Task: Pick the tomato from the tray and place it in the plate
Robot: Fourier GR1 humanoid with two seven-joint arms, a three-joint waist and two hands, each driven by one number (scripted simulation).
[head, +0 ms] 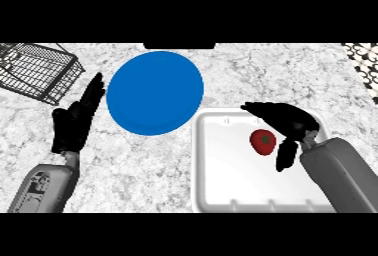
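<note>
A red tomato (262, 141) with a green stem lies in the right half of the white tray (221, 170). My right hand (289, 122) hovers over the tray's upper right, fingers arched above the tomato and the thumb hanging to its right; the fingers do not close on it. The blue plate (154, 92) sits on the counter up and left of the tray, nothing on it. My left hand (74, 120) rests at the left, fingers straight and pointing up, just left of the plate.
A black wire basket (40, 70) stands at the counter's far left corner. A dark patterned item (363, 57) shows at the top right edge. A dark slot (179, 45) sits at the back edge behind the plate.
</note>
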